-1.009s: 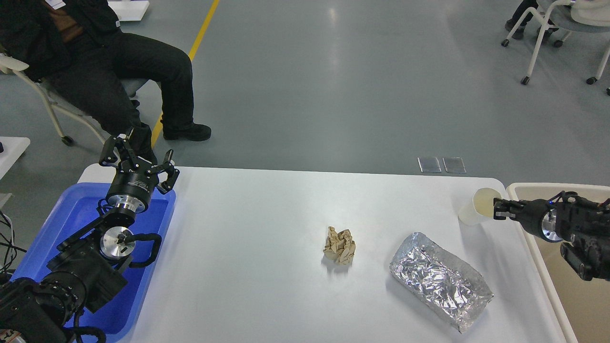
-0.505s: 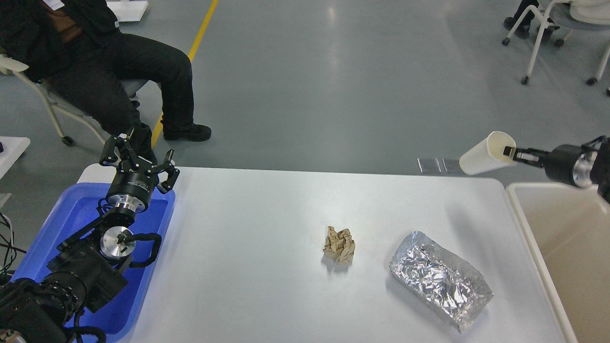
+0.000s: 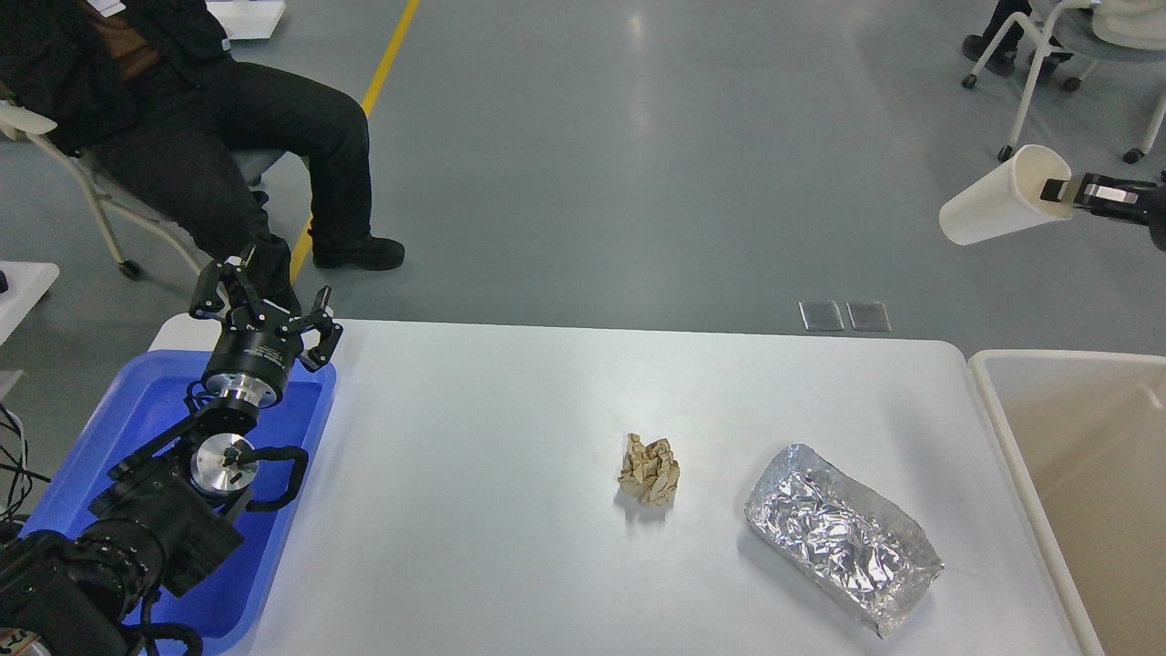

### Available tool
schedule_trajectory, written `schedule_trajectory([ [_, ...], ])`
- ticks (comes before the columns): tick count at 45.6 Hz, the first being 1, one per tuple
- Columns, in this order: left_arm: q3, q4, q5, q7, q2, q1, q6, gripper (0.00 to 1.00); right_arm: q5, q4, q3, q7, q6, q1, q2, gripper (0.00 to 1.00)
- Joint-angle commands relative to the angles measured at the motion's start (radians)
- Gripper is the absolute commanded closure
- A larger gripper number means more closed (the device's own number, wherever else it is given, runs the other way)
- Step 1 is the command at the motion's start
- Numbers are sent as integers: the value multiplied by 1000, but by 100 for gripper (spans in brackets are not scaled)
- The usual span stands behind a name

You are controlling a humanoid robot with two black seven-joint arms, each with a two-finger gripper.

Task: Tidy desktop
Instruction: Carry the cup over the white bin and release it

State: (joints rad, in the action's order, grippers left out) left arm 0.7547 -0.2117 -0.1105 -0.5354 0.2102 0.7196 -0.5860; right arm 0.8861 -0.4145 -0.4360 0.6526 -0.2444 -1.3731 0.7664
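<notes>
You are looking down at the white bench (image 3: 510,474), which fills the near middle of the view. On it lie 2 things: a crumpled brown paper wad (image 3: 649,470) near the centre and, just to its right, a wrinkled foil packet (image 3: 843,536). A blue tray (image 3: 137,410) sits at the bench's left end and a beige bin (image 3: 1084,474) at its right end. Your left gripper (image 3: 264,305) hangs over the tray's far edge, fingers spread wide with nothing between them. Your right gripper (image 3: 1057,191) is up at the far right, well above the bench, its fingers closed on the rim of a tilted white cup (image 3: 1002,196).
</notes>
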Motion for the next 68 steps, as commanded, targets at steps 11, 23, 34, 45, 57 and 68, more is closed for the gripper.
schedule_trajectory([
  [11,0,0,0,0,0,0,0,0,-91,203,14,-7,-9,20,80,100],
  [23,0,0,0,0,0,0,0,0,-527,229,39,-181,-6,230,94,100],
  [34,0,0,0,0,0,0,0,0,-780,261,226,-367,20,492,36,100],
  [45,0,0,0,0,0,0,0,0,-796,310,431,-450,82,681,-87,100],
  [57,0,0,0,0,0,0,0,0,-797,310,459,-462,145,767,-165,100],
  [68,0,0,0,0,0,0,0,0,-799,309,461,-462,169,786,-190,100],
])
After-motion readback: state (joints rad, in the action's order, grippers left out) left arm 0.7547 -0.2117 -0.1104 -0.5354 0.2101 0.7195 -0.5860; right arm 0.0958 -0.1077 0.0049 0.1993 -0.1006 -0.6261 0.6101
